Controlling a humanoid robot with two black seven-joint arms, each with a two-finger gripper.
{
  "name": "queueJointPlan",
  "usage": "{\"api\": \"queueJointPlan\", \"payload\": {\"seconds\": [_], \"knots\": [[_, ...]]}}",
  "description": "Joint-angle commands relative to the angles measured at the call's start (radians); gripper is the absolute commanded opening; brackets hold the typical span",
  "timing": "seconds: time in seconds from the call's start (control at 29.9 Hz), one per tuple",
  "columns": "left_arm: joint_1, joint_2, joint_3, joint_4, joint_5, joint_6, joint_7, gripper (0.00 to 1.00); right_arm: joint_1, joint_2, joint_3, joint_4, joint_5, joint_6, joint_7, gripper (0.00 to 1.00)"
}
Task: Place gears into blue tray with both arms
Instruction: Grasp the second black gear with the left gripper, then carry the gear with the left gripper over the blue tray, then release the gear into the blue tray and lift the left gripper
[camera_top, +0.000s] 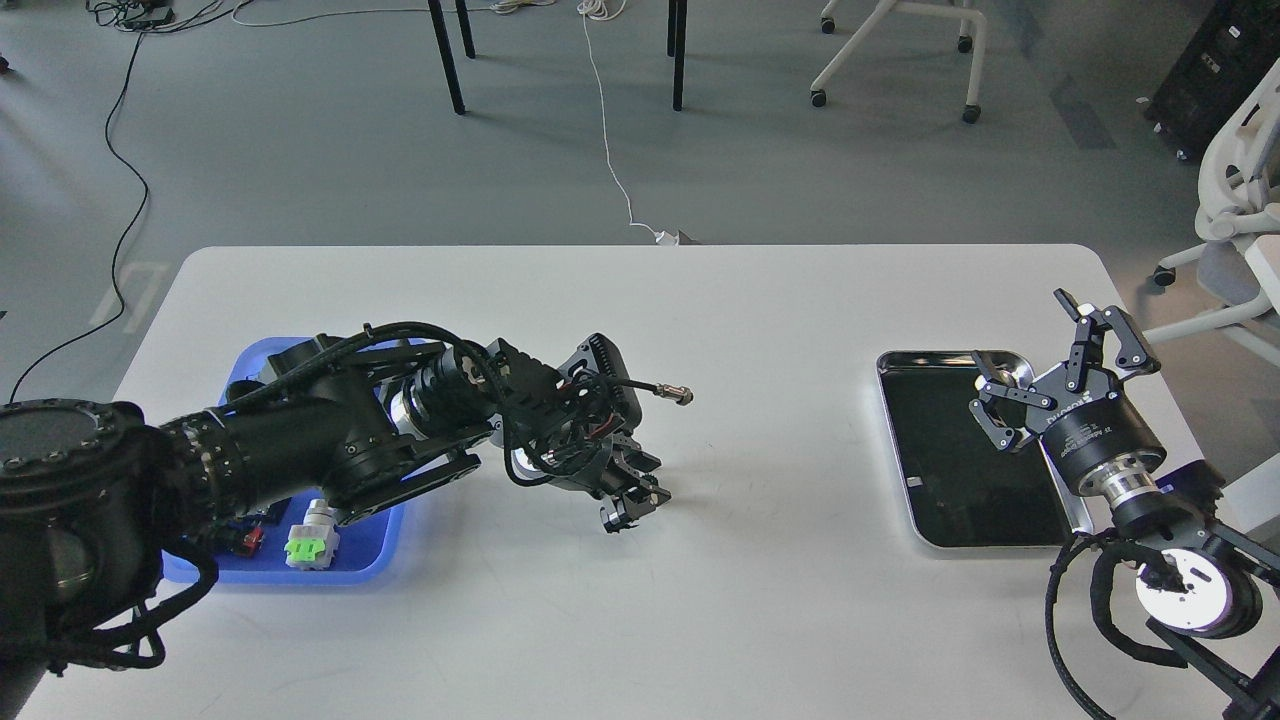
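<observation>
The blue tray (372, 560) lies at the table's left, mostly covered by my left arm. My left gripper (632, 508) points down at the table just right of that tray, fingertips almost touching the surface. It is dark and seen from behind, its jaws nearly closed. No gears are clearly visible; anything at the left fingertips is too small and dark to tell. My right gripper (1030, 345) hovers open over the far right corner of the black tray (900, 450), nothing between its fingers.
Inside the blue tray sit a green-capped switch (310, 548) and a red one (250, 540). The black tray with silver rim holds only a tiny pale speck (915, 482). Cables loop off the left wrist, one with a metal plug (682, 396). White tabletop (760, 330) lies between the arms.
</observation>
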Motion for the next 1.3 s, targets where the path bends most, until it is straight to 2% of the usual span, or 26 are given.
{"api": "queueJointPlan", "payload": {"seconds": [0.0,0.3,0.57,0.67,0.77,0.87,1.0,1.27], "knots": [[-0.002,0.016,0.000,-0.001,0.001,-0.001,0.000,0.10,0.000,0.000,0.001,0.000,-0.001,0.000,0.000,0.96],[-0.043,0.137,-0.017,-0.059,0.001,-0.002,0.000,0.10,0.000,0.002,0.004,0.000,-0.001,-0.002,0.000,0.96],[-0.071,0.482,-0.013,-0.237,-0.182,-0.014,0.000,0.11,0.003,0.012,0.002,0.000,-0.001,-0.002,0.000,0.97],[-0.046,0.627,-0.008,-0.293,-0.189,-0.016,0.000,0.12,0.003,0.017,0.002,0.000,-0.001,-0.002,0.000,0.97],[0.013,0.721,-0.022,-0.309,-0.190,-0.013,0.000,0.12,0.003,0.017,0.001,0.000,-0.001,-0.002,0.000,0.97],[0.063,0.769,-0.049,-0.307,-0.192,-0.011,0.000,0.13,0.003,0.016,0.001,0.000,-0.001,-0.002,0.000,0.97],[0.132,0.773,-0.115,-0.303,-0.193,-0.011,0.000,0.13,0.003,0.017,0.001,0.000,-0.002,-0.002,0.000,0.97],[0.156,0.749,-0.128,-0.290,-0.192,-0.014,0.000,0.16,0.000,0.013,0.001,0.000,-0.001,0.000,0.000,0.97]]}}
